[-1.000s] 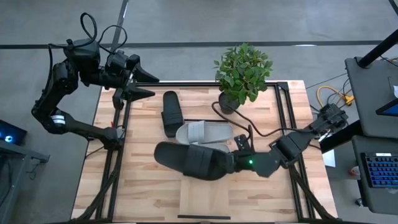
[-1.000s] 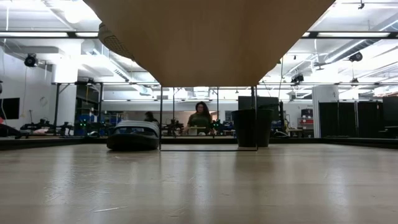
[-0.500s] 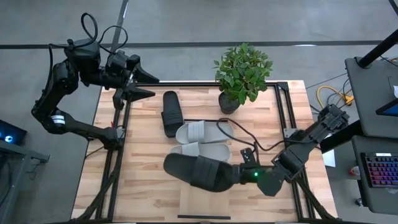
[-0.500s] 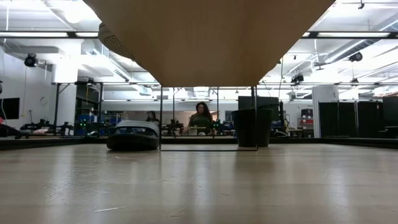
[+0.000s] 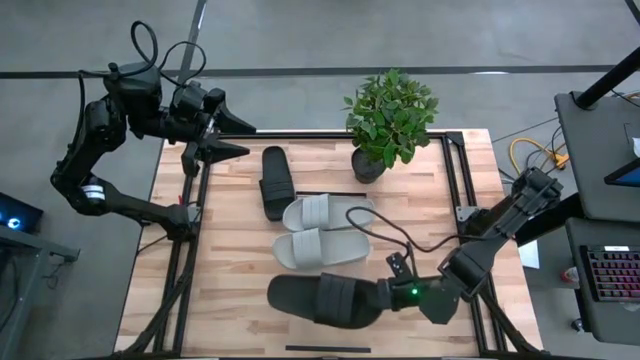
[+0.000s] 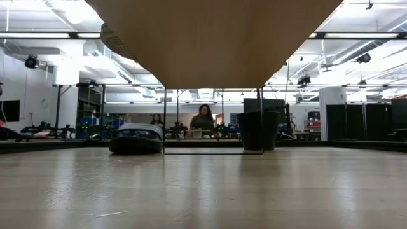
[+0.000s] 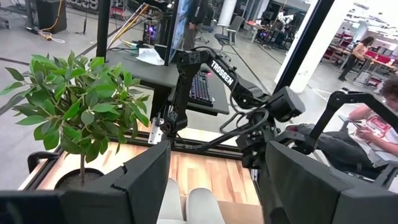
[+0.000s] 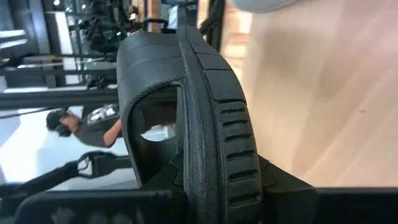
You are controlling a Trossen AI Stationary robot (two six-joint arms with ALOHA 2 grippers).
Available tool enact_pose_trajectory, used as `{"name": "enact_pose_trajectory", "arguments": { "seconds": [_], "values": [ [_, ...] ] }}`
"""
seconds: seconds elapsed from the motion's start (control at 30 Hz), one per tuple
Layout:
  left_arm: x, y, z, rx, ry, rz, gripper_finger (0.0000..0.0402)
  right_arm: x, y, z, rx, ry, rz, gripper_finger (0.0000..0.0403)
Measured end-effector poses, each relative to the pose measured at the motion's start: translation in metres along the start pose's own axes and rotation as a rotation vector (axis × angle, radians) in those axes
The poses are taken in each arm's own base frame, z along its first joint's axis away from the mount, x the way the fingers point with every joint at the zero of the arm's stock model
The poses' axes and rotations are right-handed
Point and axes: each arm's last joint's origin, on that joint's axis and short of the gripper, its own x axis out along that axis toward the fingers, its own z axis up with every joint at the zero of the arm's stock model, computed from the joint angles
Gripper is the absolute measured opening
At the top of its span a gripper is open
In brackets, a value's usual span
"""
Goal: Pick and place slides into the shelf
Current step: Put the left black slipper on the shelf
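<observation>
The pale butcher-block wooden tabletop (image 5: 230, 250) is framed by thin black metal rails, with grey concrete floor all around it. The right gripper (image 5: 385, 296), well above the near half of the table, is clamped on the edge of a matte black slide sandal (image 5: 325, 299), held turned on its side in the right wrist view. Just behind it the two pale grey slide sandals (image 5: 322, 230) lie side by side, touching, and the second matte black slide sandal (image 5: 275, 181) lies behind them, toward the far left. A leafy green plant in a dark pot (image 5: 388, 120) stands at the far edge. The lighter plank panel of the shelf (image 5: 325, 330) sits at the near edge, and the two pale grey sandals are on it. The left gripper (image 5: 235, 139) hangs at the table's far left corner with its fingers spread wide and nothing between them. The low view looks across the bare tabletop, under a wooden panel overhead, into a bright workshop with white ceiling lights, black racks and a person (image 6: 203, 121) at a distant bench; in the high view a desk with a keyboard (image 5: 610, 275) stands to the right.
</observation>
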Motion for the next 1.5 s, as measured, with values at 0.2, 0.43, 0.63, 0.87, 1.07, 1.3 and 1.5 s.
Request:
{"name": "enact_pose_trajectory", "arguments": {
  "seconds": [0.2, 0.43, 0.63, 0.87, 1.07, 1.3, 1.5],
  "values": [
    [0.0, 0.0, 0.0, -0.003, 0.0, 0.0, 0.025, 0.004, -0.013, -0.002, 0.021, 0.035, -0.011, 0.0054],
    [0.0, 0.0, 0.0, -0.004, 0.0, 0.0, 0.025, 0.01, -0.032, -0.004, 0.06, 0.098, 0.034, 0.0054],
    [0.0, 0.0, 0.0, -0.011, 0.0, 0.0, 0.025, 0.014, -0.051, -0.003, 0.095, 0.11, 0.071, 0.0054],
    [0.0, 0.0, 0.0, -0.023, 0.0, 0.0, 0.025, 0.017, -0.07, -0.002, 0.103, 0.161, 0.015, 0.0054],
    [0.0, 0.0, 0.0, -0.026, -0.001, 0.0, 0.025, 0.017, -0.077, -0.001, 0.109, 0.18, 0.005, 0.0054],
    [0.0, 0.0, 0.0, -0.026, -0.001, 0.0, 0.025, 0.017, -0.077, -0.003, 0.094, 0.216, -0.006, 0.0054],
    [0.001, 0.0, 0.0, -0.028, 0.001, -0.001, 0.025, 0.013, -0.08, -0.009, 0.088, 0.236, -0.013, 0.0054]
  ]
}}
